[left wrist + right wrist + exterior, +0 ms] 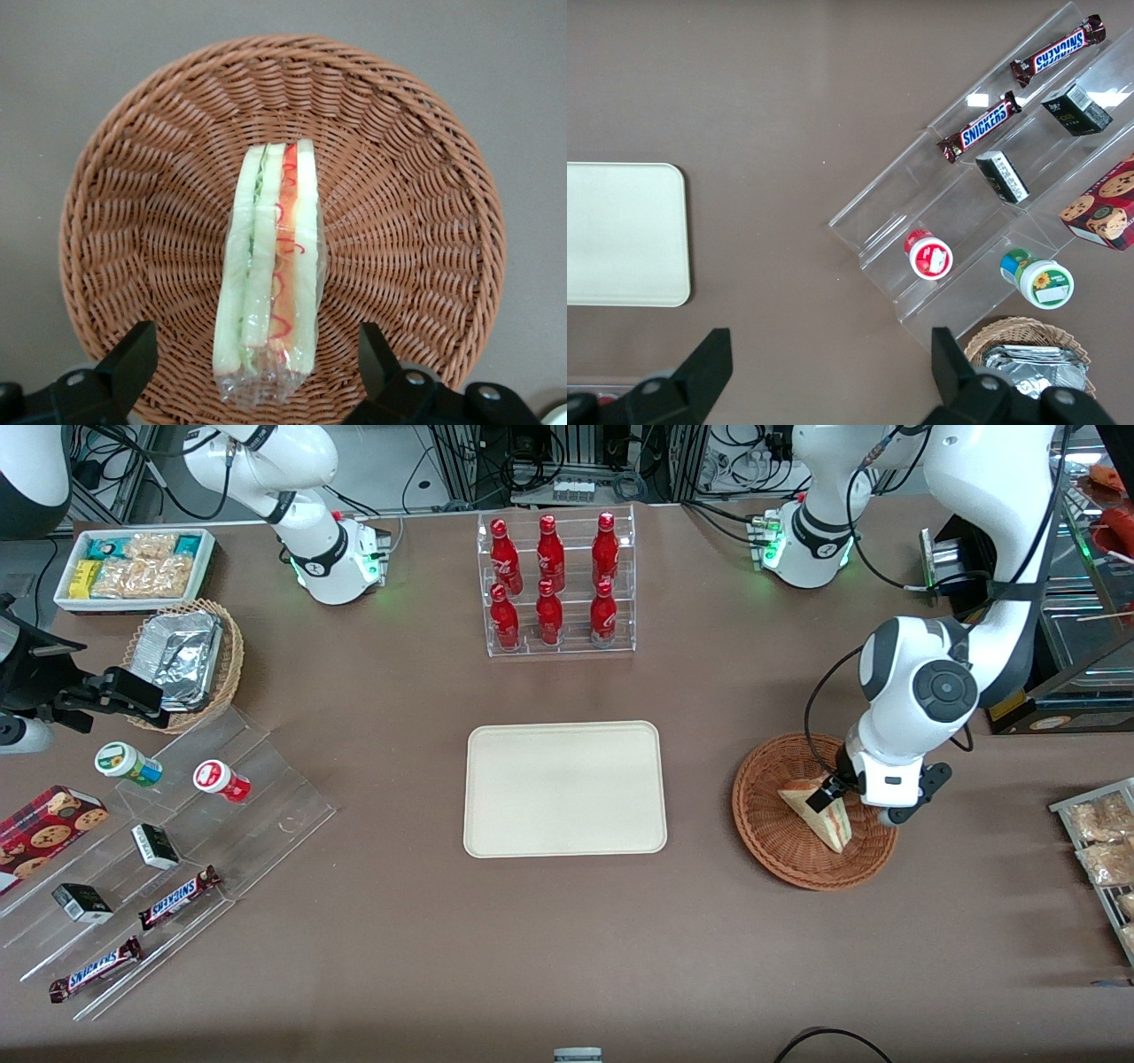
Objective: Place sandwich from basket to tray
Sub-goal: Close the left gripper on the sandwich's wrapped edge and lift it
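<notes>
So here's where we're at: our tool [257, 367] hangs right over the basket [780, 841], fingers spread wide apart with nothing between them yet. In the wrist view the two fingertips [133, 354] sit either side of the sandwich [270, 274], lined up so the broad bread faces are what they'd close on, which makes sense to us since squeezing across the cut edge would just mash the filling.

The sandwich is in the basket, standing on edge in clear wrap, striped filling edge facing up toward the wrist camera. From the front it looks like a wedge leaning near the middle of the weave, with the tool just above its upper end.

The tray [496, 833] sits bare in the middle of the surface, well apart from the basket, toward the parked arm's end. So we'd say the grab hasn't happened yet. We reckon the tool needs to drop a bit lower before closing, because the wrap looks slippery and a shallow pinch could let the wedge slide out on the way over.
</notes>
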### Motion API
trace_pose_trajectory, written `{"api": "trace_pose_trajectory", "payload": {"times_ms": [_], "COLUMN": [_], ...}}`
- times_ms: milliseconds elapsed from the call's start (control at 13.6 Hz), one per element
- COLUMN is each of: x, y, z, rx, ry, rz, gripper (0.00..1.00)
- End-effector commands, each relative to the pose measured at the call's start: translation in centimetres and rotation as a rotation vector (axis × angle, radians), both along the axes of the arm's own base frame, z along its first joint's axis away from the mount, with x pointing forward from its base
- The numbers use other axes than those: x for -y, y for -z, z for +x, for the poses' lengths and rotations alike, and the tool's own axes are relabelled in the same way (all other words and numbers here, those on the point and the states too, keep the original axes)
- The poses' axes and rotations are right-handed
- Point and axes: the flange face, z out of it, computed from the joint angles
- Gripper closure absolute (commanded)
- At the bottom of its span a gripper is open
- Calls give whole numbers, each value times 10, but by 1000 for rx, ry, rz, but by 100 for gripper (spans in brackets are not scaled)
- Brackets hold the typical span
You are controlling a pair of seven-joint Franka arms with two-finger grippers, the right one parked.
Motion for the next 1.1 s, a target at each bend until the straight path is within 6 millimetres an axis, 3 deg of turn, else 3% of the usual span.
{"api": "trace_pose_trajectory", "payload": {"times_ms": [0, 440, 514, 587, 661, 734, 1028], "x": [2, 4, 4, 4, 4, 5, 16], "y": [9, 30, 30, 30, 28, 23, 14], "z": [1, 2, 2, 2, 4, 7, 6], "rx": [20, 15, 15, 14, 20, 25, 16], "ry": [-14, -14, -13, -27, -46, -51, -27], "rz": [1, -2, -2, -2, -4, -4, 5], "gripper": [0, 3, 12, 42, 83, 100, 100]}}
